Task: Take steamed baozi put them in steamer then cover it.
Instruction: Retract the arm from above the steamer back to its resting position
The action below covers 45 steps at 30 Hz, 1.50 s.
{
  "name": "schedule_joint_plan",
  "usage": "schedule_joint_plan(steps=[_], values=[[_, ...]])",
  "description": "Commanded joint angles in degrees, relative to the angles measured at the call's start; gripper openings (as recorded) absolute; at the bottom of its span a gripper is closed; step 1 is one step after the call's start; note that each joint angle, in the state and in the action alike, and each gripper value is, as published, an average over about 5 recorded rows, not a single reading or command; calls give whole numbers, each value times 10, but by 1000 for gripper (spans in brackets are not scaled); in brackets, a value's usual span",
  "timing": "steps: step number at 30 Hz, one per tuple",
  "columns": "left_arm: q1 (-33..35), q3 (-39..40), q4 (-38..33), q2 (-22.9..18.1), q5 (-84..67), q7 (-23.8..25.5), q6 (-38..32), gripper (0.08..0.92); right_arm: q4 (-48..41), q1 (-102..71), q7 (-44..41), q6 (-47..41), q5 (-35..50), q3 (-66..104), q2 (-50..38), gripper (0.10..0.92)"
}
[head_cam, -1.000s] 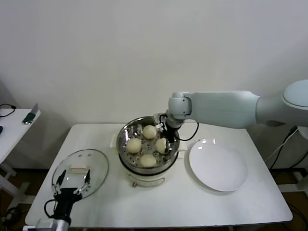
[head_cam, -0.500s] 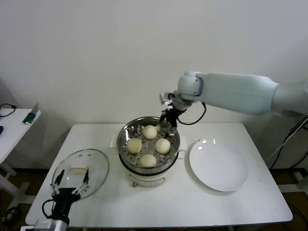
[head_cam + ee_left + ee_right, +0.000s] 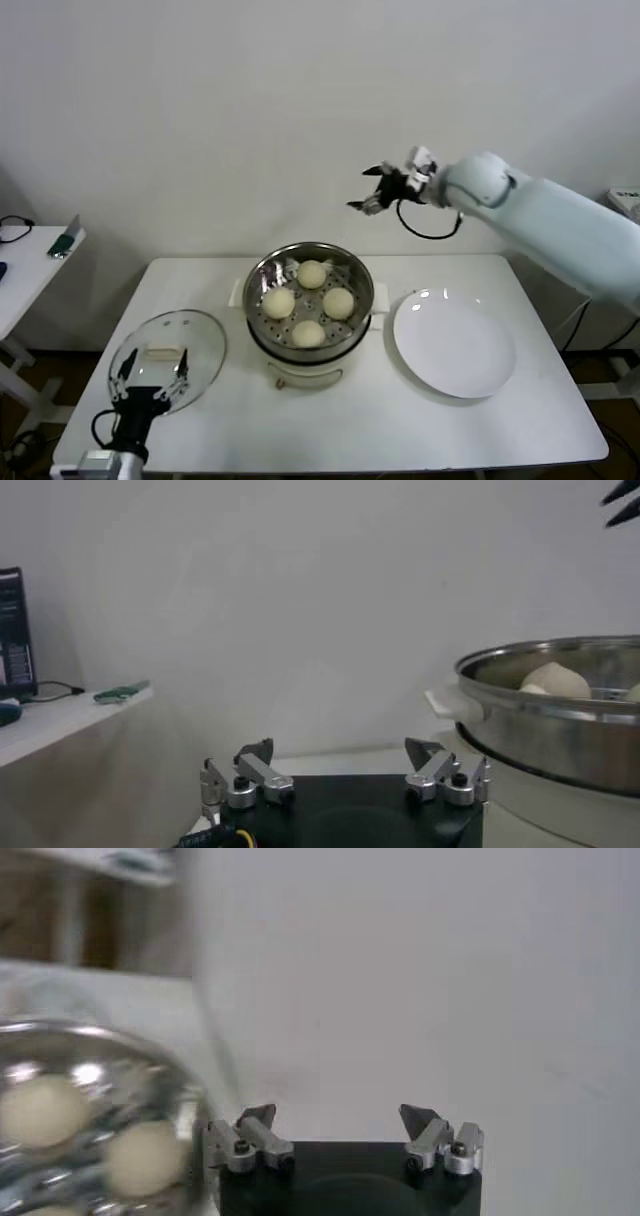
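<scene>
With four steamed baozi [image 3: 308,302] loaded in steamer [image 3: 258,315] | right gripper [image 3: 372,188] fingers spread, empty, above | left gripper [image 3: 150,379] fingers spread, empty, over glass lid [image 3: 200,336] | remaining: cover.

I stand in a bare test room staged as a kitchen corner: a plain white wall [image 3: 200,120], a white folding tabletop [image 3: 480,420] carrying an electric steamer [image 3: 310,310], glass lid [image 3: 168,355] and white plate [image 3: 455,345], and a side desk [image 3: 25,260] with cables at my left.
</scene>
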Motion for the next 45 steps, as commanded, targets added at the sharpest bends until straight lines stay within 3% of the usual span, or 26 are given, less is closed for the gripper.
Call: schedule_joint_plan(steps=[1,11,18,25,29,34,40,45], values=[[-3,1,2,2,6,-2,-1,823,113,-577,178,136,-94,544,-110,823],[-17,-3,11,25,52,-15,-16,823,134,-865,136,290,-138,764,60,823],[-16,-6,20,23,78,-19,-34,823,121,-917,105,380,-150,776,141,823],[-14,-9,32,26,113,-31,-53,823,117,-963,99,401,-170,766,179,823],[-15,-16,46,40,231,-78,-69,823,112,-970,100,409,-175,761,191,823],[-19,-25,103,65,492,-164,-97,823,107,-971,103,415,-173,758,196,823],[-39,-22,196,82,714,-205,-99,823,105,-972,110,421,-172,760,195,823],[-79,-20,266,83,802,-237,-90,823,104,-976,114,425,-173,766,194,823]])
